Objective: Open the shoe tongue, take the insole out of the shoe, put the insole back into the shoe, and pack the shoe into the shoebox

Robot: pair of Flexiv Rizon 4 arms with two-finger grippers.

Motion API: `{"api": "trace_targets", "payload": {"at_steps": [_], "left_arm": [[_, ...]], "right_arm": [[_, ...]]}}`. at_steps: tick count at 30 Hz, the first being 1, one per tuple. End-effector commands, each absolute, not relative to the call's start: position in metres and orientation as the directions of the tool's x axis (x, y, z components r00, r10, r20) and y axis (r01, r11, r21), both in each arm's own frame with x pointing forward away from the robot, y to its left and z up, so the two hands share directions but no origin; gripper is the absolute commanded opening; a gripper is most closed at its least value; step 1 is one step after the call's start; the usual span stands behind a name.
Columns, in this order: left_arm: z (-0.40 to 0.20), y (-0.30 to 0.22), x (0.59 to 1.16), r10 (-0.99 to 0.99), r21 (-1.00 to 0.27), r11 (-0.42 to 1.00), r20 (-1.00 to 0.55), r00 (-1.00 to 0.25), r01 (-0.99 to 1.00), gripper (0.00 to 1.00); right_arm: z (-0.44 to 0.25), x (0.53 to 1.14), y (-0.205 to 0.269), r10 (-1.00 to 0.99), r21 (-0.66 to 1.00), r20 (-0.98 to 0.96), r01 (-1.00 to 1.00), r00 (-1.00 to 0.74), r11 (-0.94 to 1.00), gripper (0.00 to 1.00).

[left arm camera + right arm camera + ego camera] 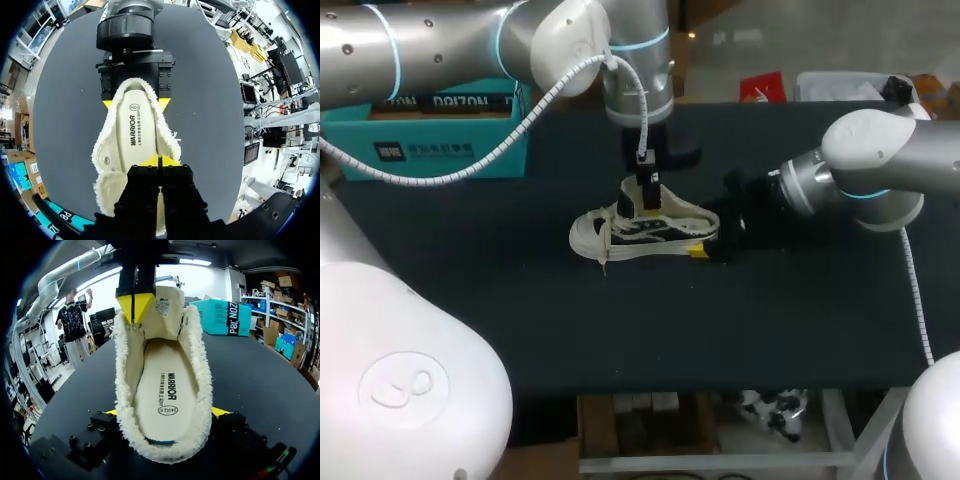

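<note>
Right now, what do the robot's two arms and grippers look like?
The left arm and right arm are brushed silver tubes with rounded white joint covers and thin cyan rings. A white spiral-wrapped cable trails from each. The left gripper and right gripper are black, blocky, bolted bodies, each with two fingers ending in bright yellow tips.
</note>
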State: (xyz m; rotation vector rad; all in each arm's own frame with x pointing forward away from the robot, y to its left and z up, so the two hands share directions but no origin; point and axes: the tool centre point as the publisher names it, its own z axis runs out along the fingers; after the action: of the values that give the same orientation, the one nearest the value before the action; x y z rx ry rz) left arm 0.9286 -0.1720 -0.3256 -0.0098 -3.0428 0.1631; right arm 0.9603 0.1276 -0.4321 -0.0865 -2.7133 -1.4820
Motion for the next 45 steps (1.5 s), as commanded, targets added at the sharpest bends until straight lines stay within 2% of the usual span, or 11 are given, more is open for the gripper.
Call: {"api": "trace_targets", "payload": {"at_steps": [1,12,26,27,29,33,45], "left_arm": [[-0.348,-0.174,0.935,0.010,-0.106,0.994,0.095,-0.995,0.000,0.00],[-0.378,-0.166,0.927,0.024,-0.098,0.995,0.139,-0.990,0.011,0.00],[-0.391,-0.167,0.898,-0.005,-0.093,0.996,0.046,-0.999,-0.010,0.00],[-0.391,-0.167,0.898,-0.007,-0.094,0.995,0.043,-0.999,-0.011,0.02],[-0.393,-0.167,0.897,-0.021,-0.094,0.995,0.026,-0.999,-0.024,0.14],[-0.397,-0.168,0.902,-0.052,-0.098,0.994,0.006,-0.999,-0.052,0.16],[-0.408,-0.169,0.919,-0.100,-0.106,0.990,-0.039,-0.994,-0.095,0.12]], "right_arm": [[-0.439,0.961,0.128,0.025,0.840,0.069,0.072,-0.997,0.537,0.00],[-0.439,0.961,0.128,0.025,0.840,0.069,0.072,-0.997,0.537,0.00],[-0.439,0.961,0.128,0.025,0.840,0.069,0.072,-0.997,0.537,0.00],[-0.439,0.961,0.128,0.025,0.840,0.069,0.072,-0.997,0.537,0.00],[-0.439,0.961,0.128,0.025,0.840,0.069,0.072,-0.997,0.537,0.00],[-0.439,0.961,0.128,0.025,0.840,0.069,0.072,-0.997,0.537,0.00],[-0.439,0.961,0.128,0.025,0.840,0.069,0.072,-0.997,0.537,0.00]]}}
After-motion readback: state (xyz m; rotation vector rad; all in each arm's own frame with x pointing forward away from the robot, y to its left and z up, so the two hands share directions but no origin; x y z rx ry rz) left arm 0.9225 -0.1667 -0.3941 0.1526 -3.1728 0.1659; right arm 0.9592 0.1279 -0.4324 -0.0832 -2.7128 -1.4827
